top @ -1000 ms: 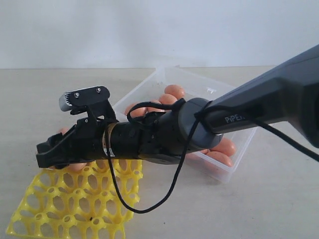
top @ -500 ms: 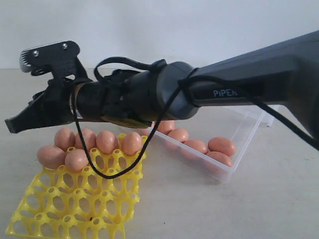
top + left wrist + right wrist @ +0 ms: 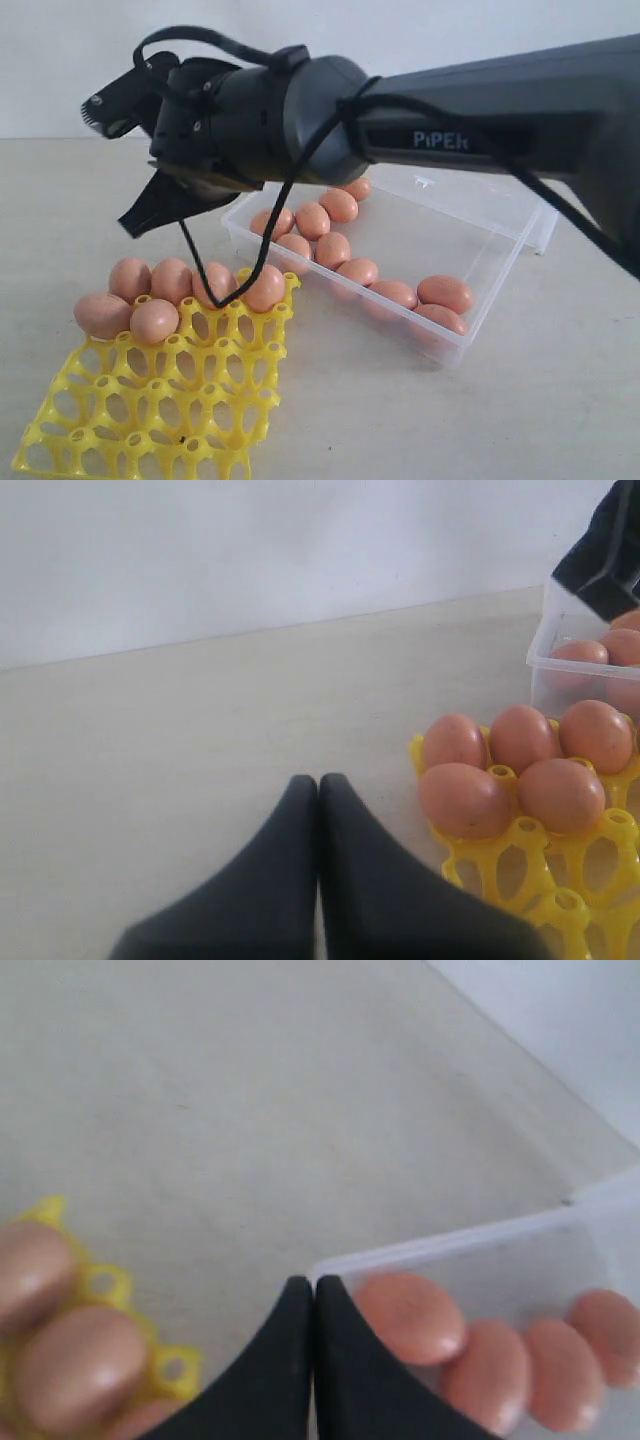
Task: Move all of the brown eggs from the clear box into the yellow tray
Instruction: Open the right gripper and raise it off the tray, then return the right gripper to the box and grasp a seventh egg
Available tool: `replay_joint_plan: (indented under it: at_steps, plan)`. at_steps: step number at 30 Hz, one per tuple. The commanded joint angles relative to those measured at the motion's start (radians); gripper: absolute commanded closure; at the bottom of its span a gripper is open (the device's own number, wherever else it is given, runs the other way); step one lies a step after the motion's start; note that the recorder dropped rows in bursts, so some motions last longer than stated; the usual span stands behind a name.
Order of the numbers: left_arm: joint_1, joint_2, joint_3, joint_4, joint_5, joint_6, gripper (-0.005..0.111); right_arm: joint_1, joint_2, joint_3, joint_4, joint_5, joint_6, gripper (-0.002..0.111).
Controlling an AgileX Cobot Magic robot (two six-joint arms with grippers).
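Beige surface runs back to a plain white wall. The yellow tray sits on it at the near left of the exterior view, and the clear box lies just beyond the tray's far right corner, with its lid laid open behind. Six eggs stand in cups along the tray's far side, four in the back row and two in front of them at the left end. Ten or so others lie loose in the box, most of them along its near wall and left end.

My right gripper hangs in the air above the tray's far edge, tilted downward, jaws pressed together with nothing between them. Seen from its own wrist, it points at the box's corner, with tray eggs to one side and box eggs to the other. A black cable loops down from that arm in front of the tray's back row.

My left gripper is low over bare surface beside the tray, likewise clenched and empty
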Motion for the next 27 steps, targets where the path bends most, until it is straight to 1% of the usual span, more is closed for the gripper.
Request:
replay_joint_plan:
  at_steps: [1,3,4,7,9,11,14,15,17,18,19,21,22,24,27]
  plan:
    - [-0.006,-0.002,0.003,0.001,-0.008,0.005,0.111,-0.012,-0.056,-0.029,-0.098,0.238,-0.034,0.108]
    - [-0.006,-0.002,0.003,0.001,-0.008,0.005,0.111,-0.012,-0.080,-0.029,-0.127,0.308,-0.053,0.108]
    - [-0.006,-0.002,0.003,0.001,-0.008,0.005,0.111,-0.015,-0.095,-0.029,-0.147,0.334,-0.027,0.108]
    - [-0.006,-0.002,0.003,0.001,-0.008,0.005,0.111,-0.053,-0.141,-0.025,-0.155,0.342,0.139,0.108]
    - [-0.006,-0.002,0.003,0.001,-0.008,0.005,0.111,-0.096,-0.161,-0.004,-0.136,0.329,0.178,0.108]
    - [-0.006,-0.002,0.003,0.001,-0.008,0.005,0.111,-0.153,-0.168,0.034,-0.099,0.322,0.161,0.108]
    - [-0.006,-0.002,0.003,0.001,-0.008,0.005,0.111,-0.240,-0.172,0.102,0.002,0.316,0.071,0.108]
    - [-0.006,-0.002,0.003,0.001,-0.008,0.005,0.111,-0.278,-0.174,0.124,0.095,0.296,0.007,0.108]
    - [-0.006,-0.002,0.003,0.001,-0.008,0.005,0.111,-0.329,-0.181,0.142,0.289,0.243,-0.190,0.108]
    - [-0.006,-0.002,0.003,0.001,-0.008,0.005,0.111,-0.366,-0.179,0.143,0.480,0.231,-0.383,0.108]
    - [-0.006,-0.002,0.003,0.001,-0.008,0.005,0.111,-0.391,-0.179,0.143,0.613,0.233,-0.523,0.108]
    - [-0.006,-0.002,0.003,0.001,-0.008,0.005,0.111,-0.447,-0.179,0.143,0.916,0.294,-0.829,0.108]
    - [-0.006,-0.002,0.003,0.001,-0.008,0.005,0.111,-0.473,-0.179,0.143,1.022,0.327,-0.911,0.108]
    - [-0.006,-0.002,0.003,0.001,-0.008,0.005,0.111,-0.511,-0.179,0.143,1.121,0.396,-0.975,0.108]
    - [-0.006,-0.002,0.003,0.001,-0.008,0.005,0.111,-0.532,-0.179,0.143,1.084,0.436,-0.975,0.108]
